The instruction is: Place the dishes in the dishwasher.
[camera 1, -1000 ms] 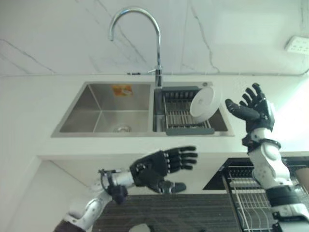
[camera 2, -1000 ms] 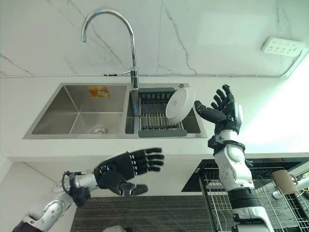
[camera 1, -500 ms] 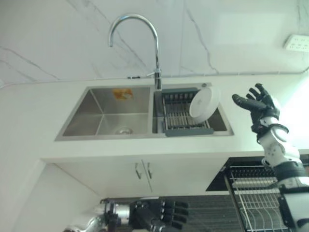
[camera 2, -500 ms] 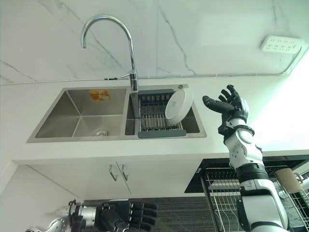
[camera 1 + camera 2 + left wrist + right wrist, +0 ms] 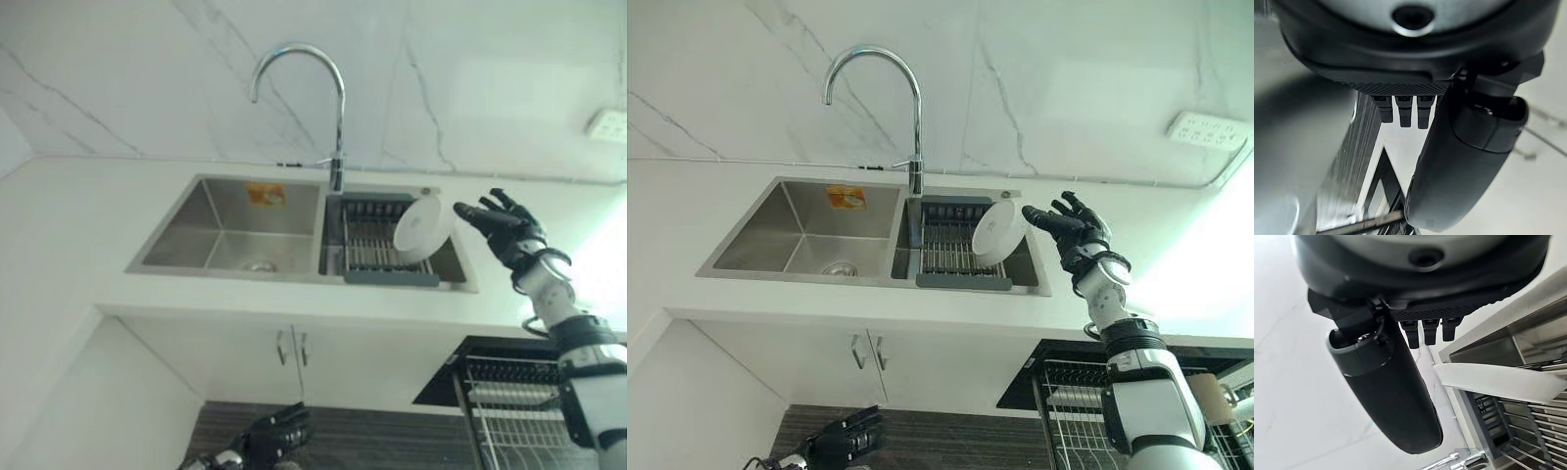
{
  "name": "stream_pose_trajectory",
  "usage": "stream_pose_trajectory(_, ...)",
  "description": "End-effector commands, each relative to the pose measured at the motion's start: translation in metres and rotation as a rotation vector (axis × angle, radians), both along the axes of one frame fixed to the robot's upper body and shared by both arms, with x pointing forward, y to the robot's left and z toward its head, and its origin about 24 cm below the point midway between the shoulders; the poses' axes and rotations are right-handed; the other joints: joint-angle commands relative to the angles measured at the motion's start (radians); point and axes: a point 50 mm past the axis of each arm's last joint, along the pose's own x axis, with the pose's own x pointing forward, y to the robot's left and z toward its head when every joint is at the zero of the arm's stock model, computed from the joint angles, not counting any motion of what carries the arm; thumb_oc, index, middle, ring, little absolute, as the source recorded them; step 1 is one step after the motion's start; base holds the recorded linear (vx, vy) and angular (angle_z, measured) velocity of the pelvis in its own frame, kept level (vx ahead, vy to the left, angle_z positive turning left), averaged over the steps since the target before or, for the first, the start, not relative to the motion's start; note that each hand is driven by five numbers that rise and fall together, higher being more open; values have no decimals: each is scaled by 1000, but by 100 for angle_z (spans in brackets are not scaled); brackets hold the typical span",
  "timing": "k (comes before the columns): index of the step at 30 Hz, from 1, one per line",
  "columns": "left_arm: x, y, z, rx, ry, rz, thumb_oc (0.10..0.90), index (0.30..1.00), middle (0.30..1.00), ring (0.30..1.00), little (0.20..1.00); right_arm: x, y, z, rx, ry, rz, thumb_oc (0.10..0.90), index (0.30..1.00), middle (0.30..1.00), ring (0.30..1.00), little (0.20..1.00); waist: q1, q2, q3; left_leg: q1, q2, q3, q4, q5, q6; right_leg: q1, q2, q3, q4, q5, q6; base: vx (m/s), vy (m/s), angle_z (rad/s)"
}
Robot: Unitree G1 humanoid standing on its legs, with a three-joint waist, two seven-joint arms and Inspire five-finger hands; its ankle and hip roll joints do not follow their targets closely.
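- A white plate point(image 5: 423, 227) is standing on its edge in the dark rack point(image 5: 390, 253) that is sitting in the right side of the sink point(image 5: 225, 227).
- The plate is leaning toward the right end of the rack.
- The right hand point(image 5: 506, 227) is reaching out just beside the plate, with its fingers spread apart and nothing in them.
- I cannot tell if the fingertips are touching the plate.
- The left hand point(image 5: 273, 435) is hanging low, down in front of the white cupboard doors point(image 5: 284, 354), with its fingers loose and holding nothing.
- The shiny tap point(image 5: 312, 96) is curving over the sink.
- The wire dishwasher basket point(image 5: 514, 409) is sticking out under the counter point(image 5: 69, 245), below the right arm.
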Motion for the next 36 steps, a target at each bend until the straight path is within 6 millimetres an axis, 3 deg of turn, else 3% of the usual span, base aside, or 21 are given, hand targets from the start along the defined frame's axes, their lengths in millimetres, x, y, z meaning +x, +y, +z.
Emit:
stream_pose_trajectory(1,-44,11,-10,128,140,-110,800,900,900,900,900,14,-13,90,-6,-290,-7,800,900,900,900,900,43,8,-32,69,40,19,-58,-61,-78,1,3,10,65,-121,25,0,0,0)
stream_pose_trajectory(14,-52,17,-13,175,194,-13,800,900,900,900,900,11,-28,85,-18,-229,-55,800,900,900,900,900,55,5,-31,67,38,0,-58,-57,-83,13,13,14,65,-134,14,6,3,1)
stream_pose_trajectory(24,-54,16,-14,185,207,-12,800,900,900,900,900,8,-35,67,22,-178,-75,800,900,900,900,900,58,9,-26,69,40,-4,-58,-57,-88,19,16,15,65,-141,9,3,0,0)
stream_pose_trajectory(36,-54,16,-14,186,205,2,800,900,900,900,900,14,-21,60,89,-190,-29,800,900,900,900,900,65,16,-20,69,40,-9,-58,-55,-90,25,17,9,65,-145,5,2,-7,3)
